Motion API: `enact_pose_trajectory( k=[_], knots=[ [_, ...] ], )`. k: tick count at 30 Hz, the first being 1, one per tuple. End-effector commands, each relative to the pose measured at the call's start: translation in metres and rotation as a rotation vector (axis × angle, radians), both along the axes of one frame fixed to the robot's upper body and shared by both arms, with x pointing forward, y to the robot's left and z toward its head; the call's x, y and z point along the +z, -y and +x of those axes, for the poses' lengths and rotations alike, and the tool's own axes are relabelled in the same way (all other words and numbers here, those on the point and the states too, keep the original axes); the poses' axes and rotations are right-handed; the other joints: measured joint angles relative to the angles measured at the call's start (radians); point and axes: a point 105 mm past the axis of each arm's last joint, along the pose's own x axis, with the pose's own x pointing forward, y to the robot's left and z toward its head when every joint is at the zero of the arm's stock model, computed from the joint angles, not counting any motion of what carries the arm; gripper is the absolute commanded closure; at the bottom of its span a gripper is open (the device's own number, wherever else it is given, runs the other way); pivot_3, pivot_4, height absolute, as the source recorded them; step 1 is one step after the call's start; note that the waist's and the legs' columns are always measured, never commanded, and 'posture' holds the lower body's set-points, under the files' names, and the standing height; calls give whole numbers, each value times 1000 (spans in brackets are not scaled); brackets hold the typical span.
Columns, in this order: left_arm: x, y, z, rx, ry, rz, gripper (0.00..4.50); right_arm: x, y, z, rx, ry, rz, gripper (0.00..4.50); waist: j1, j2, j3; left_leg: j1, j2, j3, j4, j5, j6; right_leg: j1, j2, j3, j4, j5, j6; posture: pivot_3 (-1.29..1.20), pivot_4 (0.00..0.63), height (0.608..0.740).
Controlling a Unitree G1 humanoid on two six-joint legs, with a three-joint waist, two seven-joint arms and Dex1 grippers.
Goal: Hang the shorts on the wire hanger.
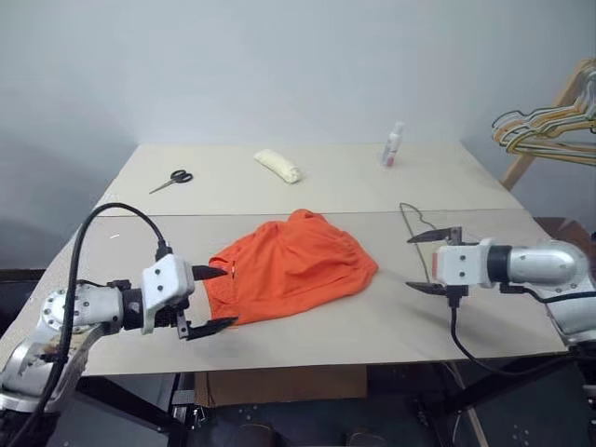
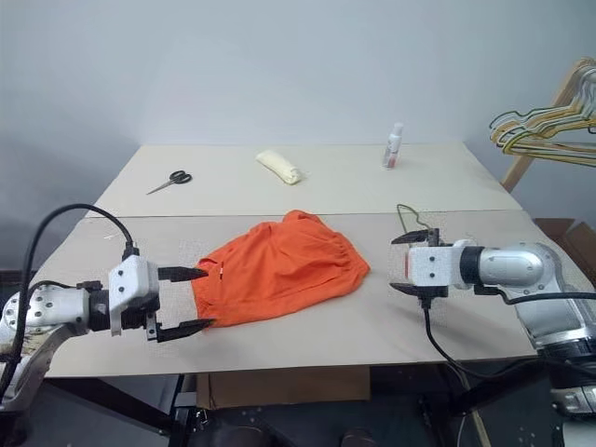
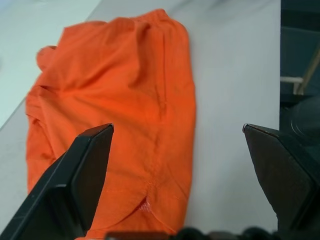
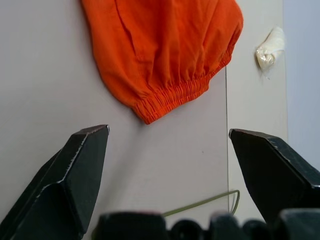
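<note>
Nearest the front edge of the table (image 1: 307, 349), the left gripper (image 1: 217, 298) hangs low at the near left corner of the shorts (image 1: 291, 265), its two black fingers spread wide, one above the cloth's edge and one below; they have hold of nothing. From the left wrist view the shorts (image 3: 120, 115) lie flat just ahead of the open fingers, a hem notch closest to them.

On the other side, the right gripper (image 1: 430, 263) hovers over bare tabletop, well apart from the waistband end of the shorts, its fingers likewise parted as far as they go and empty. The right wrist view shows the gathered elastic waistband pointing toward it across bare board.

Just behind the right gripper lies the wire hanger (image 1: 412, 222), thin and dark; only a short loop of it shows clearly, so its full outline is hard to make out. The shorts sit crumpled in the middle of the near board, apart from the hanger.

Farther back, a pair of scissors (image 1: 171, 180) rests at the left, a pale yellow rolled cloth (image 1: 277, 165) near the centre, and a small bottle (image 1: 393, 143) stands upright to the right. Beyond the table's right corner, a bunch of gold and pale hangers (image 1: 549, 126) hangs on a wooden frame.
</note>
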Motion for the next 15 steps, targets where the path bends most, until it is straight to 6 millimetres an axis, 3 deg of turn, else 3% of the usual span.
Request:
enact_pose_trajectory(
  k=[1,9,15],
  knots=[
    [6,1,2,-27,25,20,0,-9,-6,15,53,109,-106,35,-8,0,0,0,0,0,0,0,0,0,0,0,1,0,0,135,0,740],
    [8,2,3,-40,25,20,0,-34,-38,55,136,237,-179,35,-48,0,2,0,-1,-1,-1,2,-3,-2,0,1,4,-1,-2,149,0,740],
    [4,-4,-2,-28,5,43,0,-48,-53,65,168,226,-159,35,-53,0,3,0,-2,-2,-2,2,-4,-2,0,1,4,-2,-3,164,0,740]
  ],
)
